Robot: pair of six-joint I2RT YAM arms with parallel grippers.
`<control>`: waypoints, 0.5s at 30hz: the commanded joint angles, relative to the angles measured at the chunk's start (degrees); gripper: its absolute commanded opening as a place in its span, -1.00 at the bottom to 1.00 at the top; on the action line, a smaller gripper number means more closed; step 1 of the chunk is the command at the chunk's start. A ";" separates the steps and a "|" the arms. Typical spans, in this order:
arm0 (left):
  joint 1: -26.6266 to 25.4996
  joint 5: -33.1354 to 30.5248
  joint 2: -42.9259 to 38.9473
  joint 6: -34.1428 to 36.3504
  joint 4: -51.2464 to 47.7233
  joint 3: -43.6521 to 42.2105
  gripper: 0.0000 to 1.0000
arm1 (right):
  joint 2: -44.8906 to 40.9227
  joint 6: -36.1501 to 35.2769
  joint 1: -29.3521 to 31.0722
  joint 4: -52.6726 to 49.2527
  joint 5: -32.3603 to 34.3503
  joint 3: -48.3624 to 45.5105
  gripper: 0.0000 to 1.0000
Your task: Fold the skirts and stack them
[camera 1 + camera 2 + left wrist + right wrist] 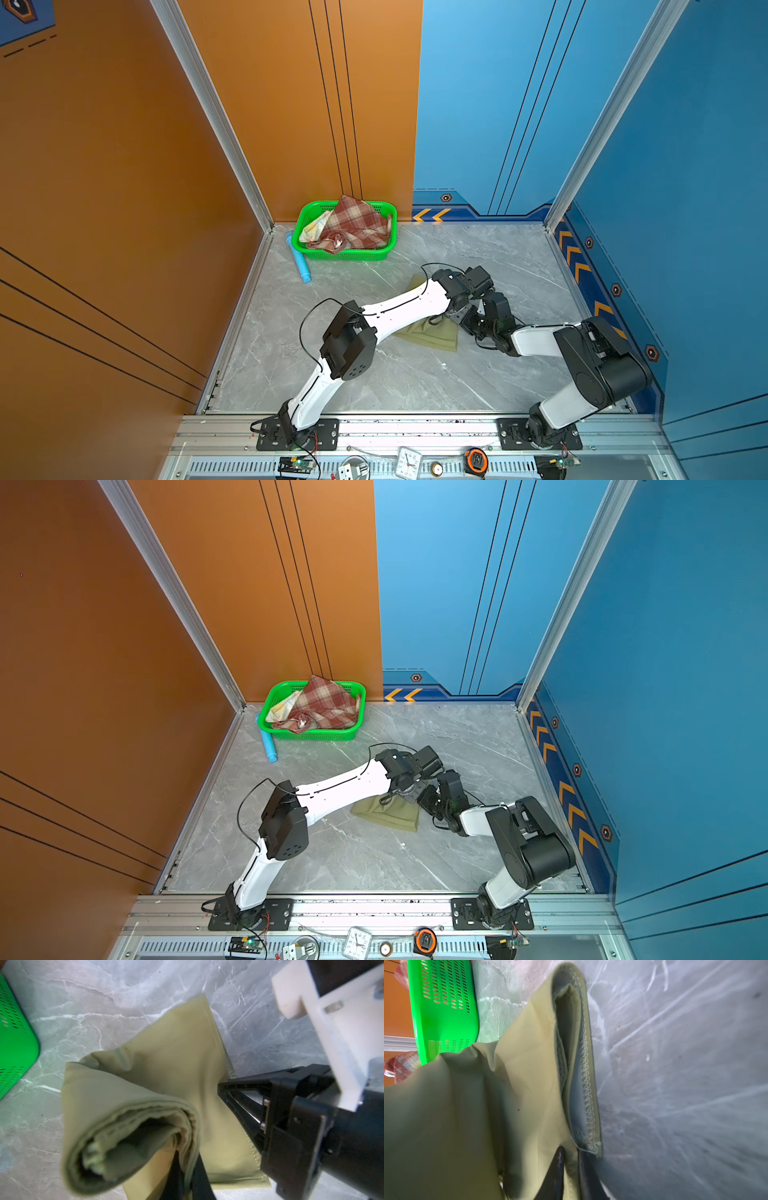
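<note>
Lying near the middle of the marble tabletop [415, 382], the olive-green skirt [432, 340] is showing partly folded, with the left arm crossing above it and the right arm reaching its right edge in both top views. Left claw [188, 1169] is pinching a rolled, lifted fold of this skirt between narrow jaws, and the cloth is bulging out just past the fingertips. Right claw [572, 1167] is gripping the stitched hem edge, its fingers drawn close with fabric sandwiched between them. Seen from the left wrist, its tips are meeting at the skirt's side seam. The two claws are working close together at the skirt's right-hand edge in the top views, while the rest of the cloth is spreading flat leftward. Plaid skirt [353, 226] and floral skirt [314, 226] are sitting crumpled in the green basket [345, 254] at the back left corner, well apart from both claws, with the plaid lying over the floral. Blue tube [300, 262] is lying just beside the basket's left wall.
</note>
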 commanded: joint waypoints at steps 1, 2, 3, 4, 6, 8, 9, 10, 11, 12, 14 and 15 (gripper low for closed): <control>-0.95 2.38 2.00 -0.65 -1.82 2.81 -1.00 | 1.63 1.59 -0.65 -0.93 1.30 -2.39 -0.67; -1.02 2.73 2.30 -0.68 -1.87 3.00 -1.00 | 1.47 1.76 -0.93 -0.63 1.30 -2.79 -0.67; -1.11 2.99 2.55 -0.79 -1.83 3.17 -1.00 | 1.20 2.00 -1.22 -0.20 1.30 -3.31 -0.66; -1.10 3.35 2.74 -0.82 -1.84 3.71 -1.00 | 0.82 1.92 -1.57 -0.29 1.26 -3.64 -0.64; -1.08 4.58 2.88 -0.96 -1.85 5.58 -1.00 | 0.17 1.56 -2.12 -0.60 1.34 -4.15 -0.57; -1.11 6.55 3.01 -0.67 -1.79 8.90 -0.59 | -0.12 1.35 -2.76 -0.75 1.08 -4.42 -0.50; -1.14 7.27 3.10 -0.37 -1.81 10.89 -0.27 | -0.17 1.35 -2.99 -0.62 0.82 -4.59 -0.47; -1.25 8.18 3.19 -0.16 -1.79 12.76 -0.10 | -0.21 1.35 -3.16 -0.45 0.69 -4.64 -0.44; -1.39 9.43 3.11 -0.02 -1.76 14.87 0.04 | -0.28 1.34 -3.34 -0.43 0.58 -4.78 -0.43; -1.27 10.29 2.78 0.12 -1.75 16.63 0.16 | -0.37 1.33 -3.52 -0.39 0.58 -4.92 -0.41; -1.29 11.55 1.79 0.30 -1.67 18.55 0.27 | -0.47 1.13 -3.87 -0.43 0.22 -5.15 -0.40; -1.17 11.66 1.02 0.49 -1.67 18.67 0.29 | -0.60 1.08 -4.15 -0.43 -0.01 -5.32 -0.39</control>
